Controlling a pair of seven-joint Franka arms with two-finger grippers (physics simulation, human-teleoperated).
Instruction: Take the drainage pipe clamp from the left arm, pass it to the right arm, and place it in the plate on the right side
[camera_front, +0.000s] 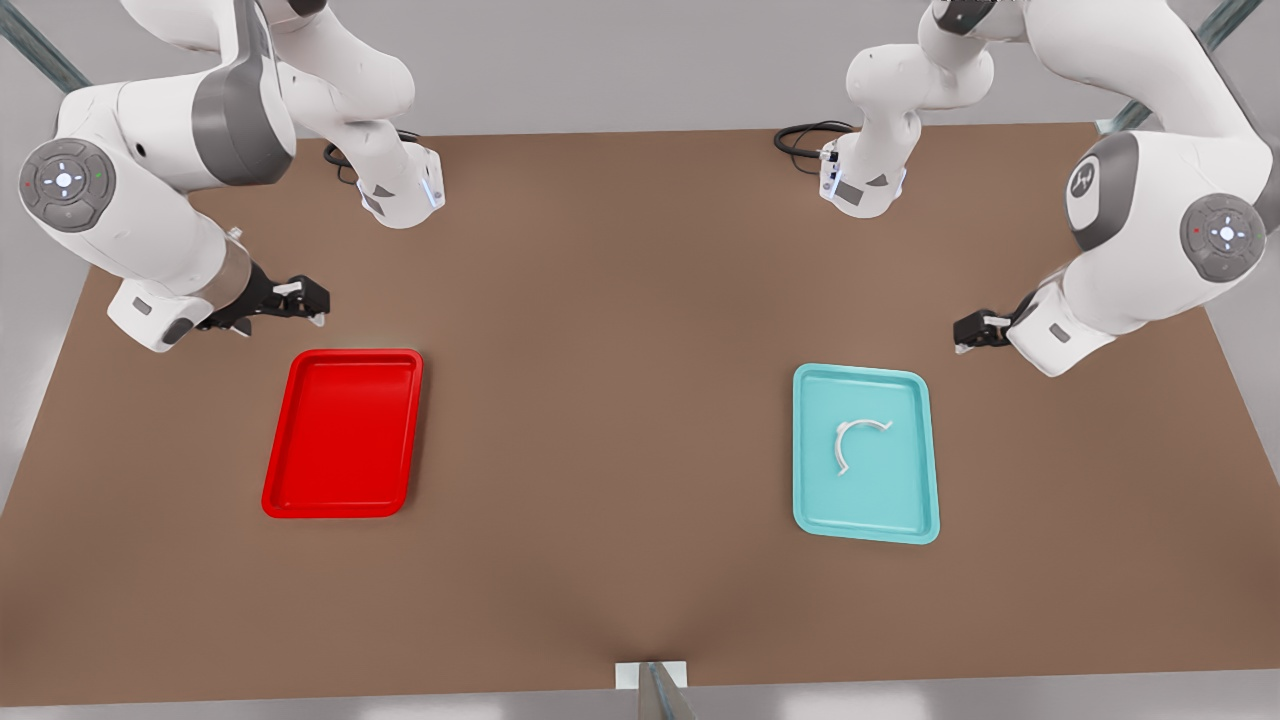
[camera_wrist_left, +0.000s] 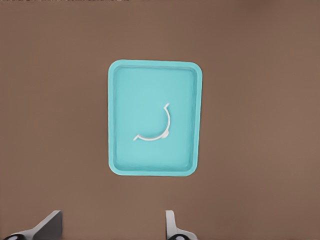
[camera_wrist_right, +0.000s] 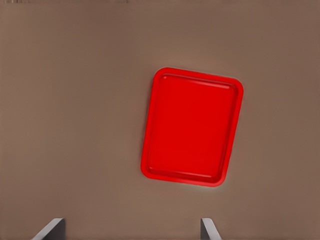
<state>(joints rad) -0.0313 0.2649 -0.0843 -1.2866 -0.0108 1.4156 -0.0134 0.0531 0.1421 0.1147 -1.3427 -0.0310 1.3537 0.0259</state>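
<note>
While the drainage pipe clamp (camera_front: 857, 444) lies in the teal tray (camera_front: 812, 500), the open left pincer (camera_front: 968, 334) hangs near it. Near the plate (camera_front: 340, 505), the right pincer (camera_front: 312, 300) is open too

- Front view looks steeply down from above the table's (camera_front: 620, 300) six-o'clock edge, facing twelve.
- Left wrist view looks down on the teal tray (camera_wrist_left: 116, 120), shared with the front view.
- Right wrist view looks down on the red tray (camera_wrist_right: 150, 150), likewise shared.

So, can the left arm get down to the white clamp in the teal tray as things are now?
Probably yes. The drainage pipe clamp lies alone and flat in the teal tray. The left hand waits beside the tray with fingers open, and nothing stands between them. The right hand waits by the red plate.
</note>
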